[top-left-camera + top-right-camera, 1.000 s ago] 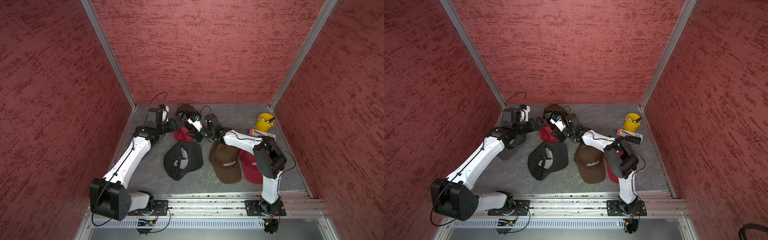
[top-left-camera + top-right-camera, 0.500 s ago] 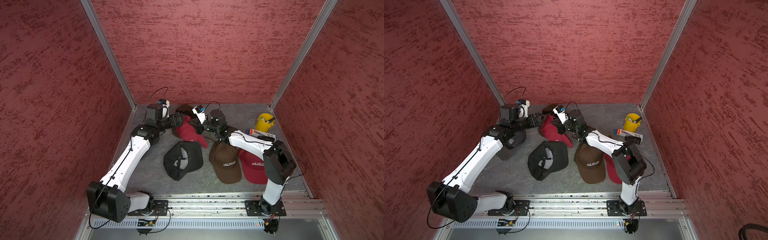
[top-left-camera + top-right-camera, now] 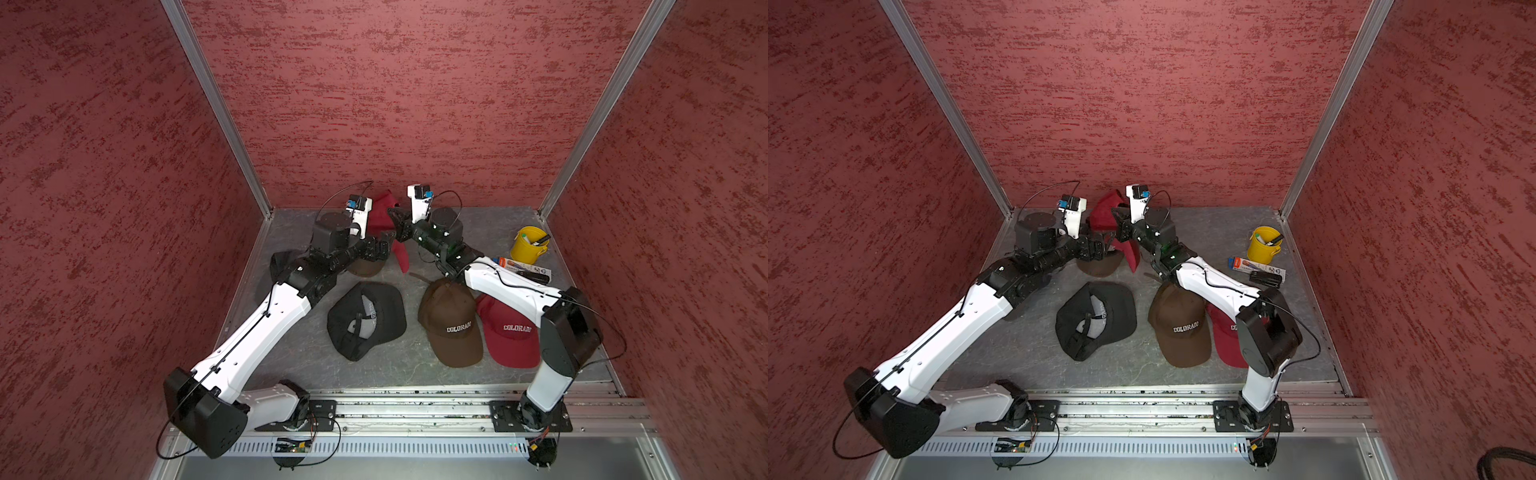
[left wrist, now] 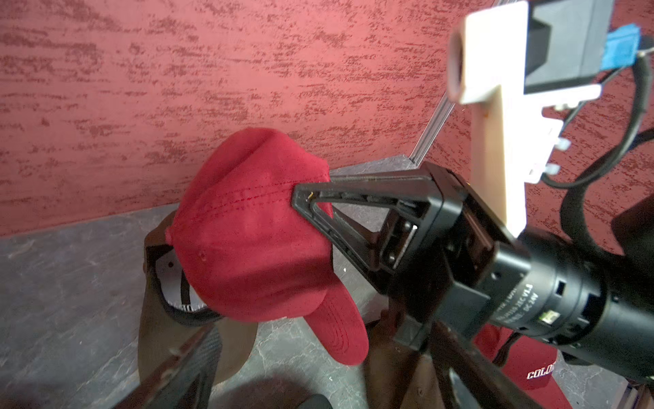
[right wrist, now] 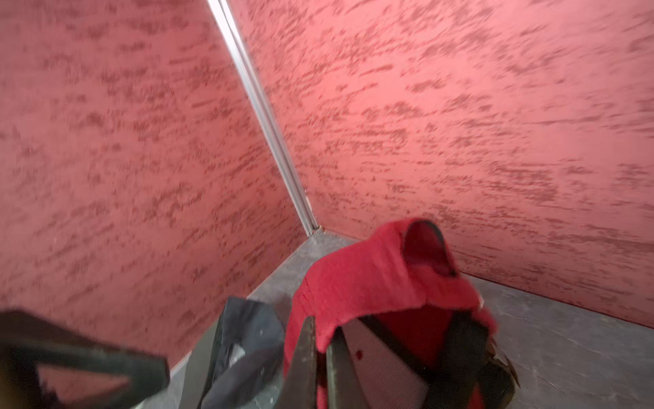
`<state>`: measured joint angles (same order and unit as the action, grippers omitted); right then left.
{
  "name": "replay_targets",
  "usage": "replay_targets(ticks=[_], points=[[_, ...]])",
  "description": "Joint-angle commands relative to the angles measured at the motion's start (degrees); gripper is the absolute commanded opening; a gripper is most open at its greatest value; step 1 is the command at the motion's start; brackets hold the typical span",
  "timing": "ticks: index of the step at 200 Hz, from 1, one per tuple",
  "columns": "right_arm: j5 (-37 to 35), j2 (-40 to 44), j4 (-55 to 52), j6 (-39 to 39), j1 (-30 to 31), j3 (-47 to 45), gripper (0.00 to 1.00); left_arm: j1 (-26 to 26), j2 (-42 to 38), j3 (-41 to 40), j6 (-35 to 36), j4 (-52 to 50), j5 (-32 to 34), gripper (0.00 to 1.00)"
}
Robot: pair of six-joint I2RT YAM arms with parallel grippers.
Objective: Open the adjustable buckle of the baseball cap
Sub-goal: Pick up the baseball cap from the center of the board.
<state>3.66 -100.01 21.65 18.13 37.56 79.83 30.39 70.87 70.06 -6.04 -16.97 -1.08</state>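
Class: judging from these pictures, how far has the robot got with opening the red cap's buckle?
Done: the red cap is up off the table, pinched at its rim by the shut right hand. In hand: the open left hand sits beside it, holding nothing. Left: gripping the strap and opening the buckle, which no view shows clearly.
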Motion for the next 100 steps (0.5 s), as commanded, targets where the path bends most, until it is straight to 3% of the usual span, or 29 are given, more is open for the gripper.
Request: replay_targets(ticks=[1,47,100], points=[[-6.43,3.44,2.86,5.04,0.26,2.10,0.00,2.10,0.30,-1.11,3.95,5.33,4.16,0.94],[-12.32,6.52,2.67,7.97,0.25,2.10,0.00,6.73,0.80,-6.22,7.51,15.97,7.79,0.95],[-15.30,9.54,1.57,10.20,0.49,1.56,0.00,11.03,5.12,-7.84,10.61,23.56,7.63,0.98]])
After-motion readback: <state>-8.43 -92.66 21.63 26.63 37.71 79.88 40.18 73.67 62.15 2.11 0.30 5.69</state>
